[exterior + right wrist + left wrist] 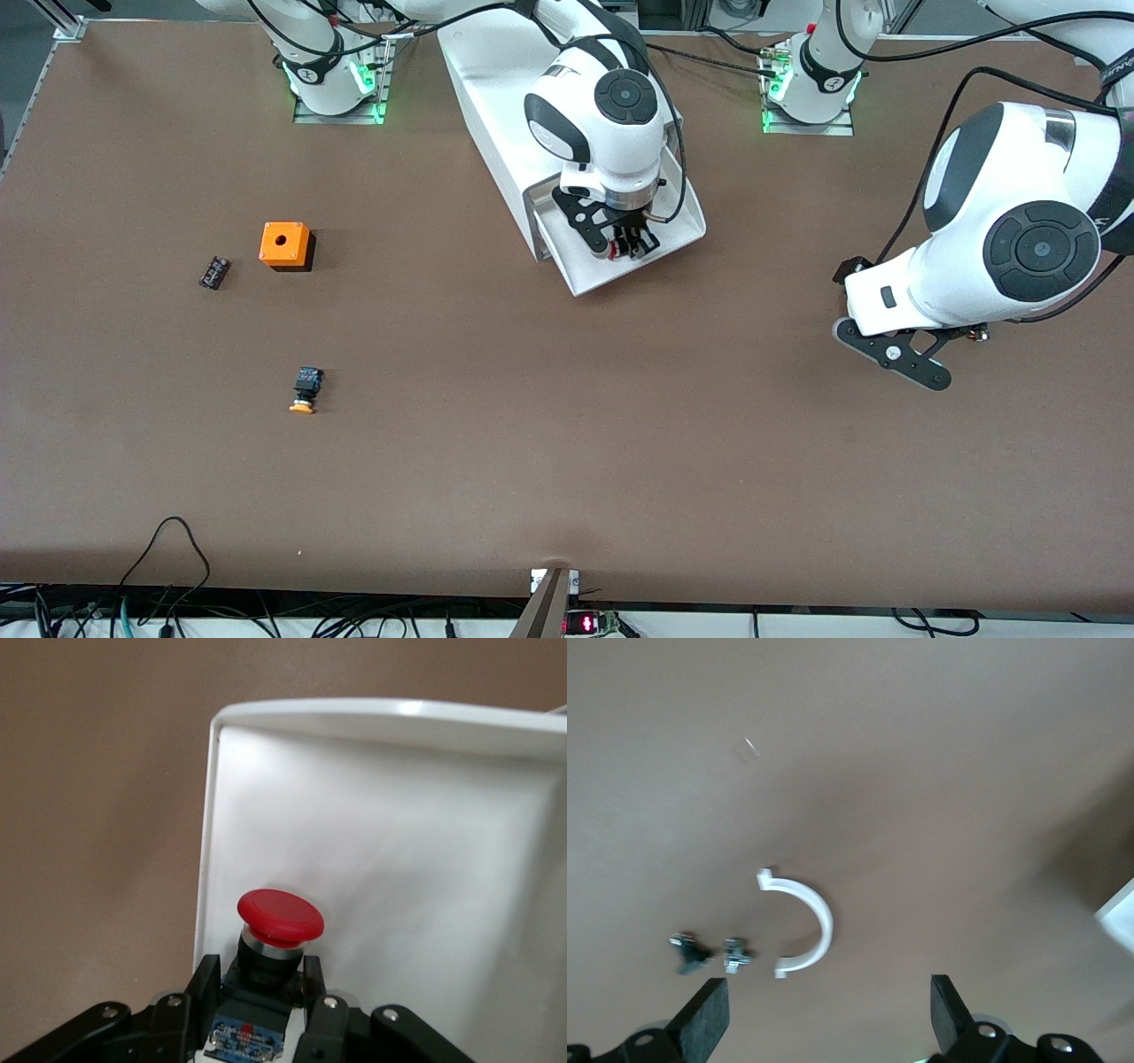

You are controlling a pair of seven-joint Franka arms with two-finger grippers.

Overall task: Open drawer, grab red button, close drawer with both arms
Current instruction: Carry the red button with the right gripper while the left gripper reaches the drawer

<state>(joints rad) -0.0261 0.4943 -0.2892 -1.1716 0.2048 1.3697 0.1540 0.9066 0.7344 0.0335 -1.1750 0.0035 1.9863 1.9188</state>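
Note:
The white drawer (680, 221) stands pulled open out of its white cabinet (496, 115). My right gripper (625, 245) is down in the drawer, shut on the button. In the right wrist view the button's red mushroom cap (280, 916) points sideways, and its black-and-blue body sits between the fingers of the right gripper (259, 979). My left gripper (895, 354) hangs over bare table at the left arm's end, open and empty. In the left wrist view its (828, 1010) two fingers stand wide apart.
An orange box with a hole (284, 245), a small black part (213, 272) and a button with an orange-yellow cap (306, 390) lie toward the right arm's end. A white half ring (802, 926) and small dark parts with metal on them lie under the left gripper.

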